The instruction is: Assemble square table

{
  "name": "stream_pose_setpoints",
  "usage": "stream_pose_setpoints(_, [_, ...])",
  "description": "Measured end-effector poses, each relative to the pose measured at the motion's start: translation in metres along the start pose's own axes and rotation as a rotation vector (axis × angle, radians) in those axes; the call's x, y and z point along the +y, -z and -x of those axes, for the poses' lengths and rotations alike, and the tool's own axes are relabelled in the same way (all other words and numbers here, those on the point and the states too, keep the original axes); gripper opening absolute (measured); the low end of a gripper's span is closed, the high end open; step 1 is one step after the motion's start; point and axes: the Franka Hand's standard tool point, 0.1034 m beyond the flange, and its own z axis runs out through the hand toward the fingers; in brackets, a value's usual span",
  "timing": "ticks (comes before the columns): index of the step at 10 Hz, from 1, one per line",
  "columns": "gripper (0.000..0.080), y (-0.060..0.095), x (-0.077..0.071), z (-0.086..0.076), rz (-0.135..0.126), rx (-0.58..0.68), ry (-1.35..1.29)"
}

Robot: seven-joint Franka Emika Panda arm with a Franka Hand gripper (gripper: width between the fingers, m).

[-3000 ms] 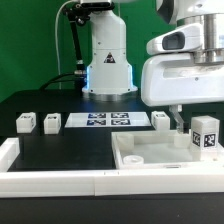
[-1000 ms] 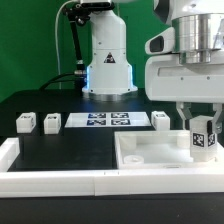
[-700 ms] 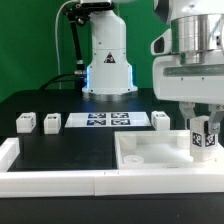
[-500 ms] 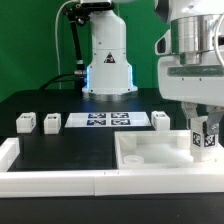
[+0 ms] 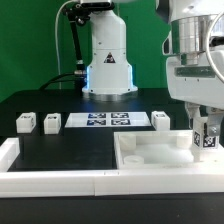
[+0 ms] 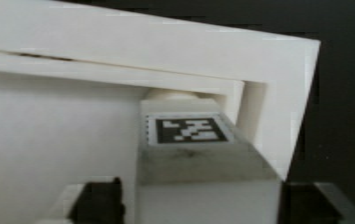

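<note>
The white square tabletop [image 5: 150, 160] lies rim-up at the front of the exterior view's right. A tagged white leg [image 5: 207, 140] stands upright in its near right corner. My gripper [image 5: 206, 124] hangs straight over that leg with a finger on each side. In the wrist view the leg [image 6: 200, 150] sits between the dark fingers [image 6: 96, 200], and the jaws are closed on it and hold it. The tabletop's raised rim [image 6: 280, 80] wraps round the leg's corner.
Two loose legs [image 5: 25, 122] [image 5: 52, 122] stand at the exterior view's left, and a third [image 5: 161, 120] next to the marker board [image 5: 105, 120]. A low white wall [image 5: 50, 183] edges the black surface in front. The arm's base [image 5: 107, 60] rises behind.
The gripper and the leg in it turned almost on the spot. The jaws have now closed on the leg's sides, and the leg stays upright in the corner.
</note>
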Motion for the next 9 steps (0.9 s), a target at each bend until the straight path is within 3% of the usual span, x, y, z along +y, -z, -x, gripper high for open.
stream_pose_setpoints(1, [0.058,0.0005,-0.0003,0.0002,0.0,-0.001,0.036])
stream_pose_setpoints(2, [0.058,0.0006,-0.0007,0.0001,-0.002,0.0,0.137])
stream_pose_setpoints(3, [0.0637,0.0005,-0.0008,0.0003,-0.003,0.001,0.256])
stream_pose_setpoints(9, [0.0648,0.0004,-0.0008,0.0061,-0.002,0.001,0.826])
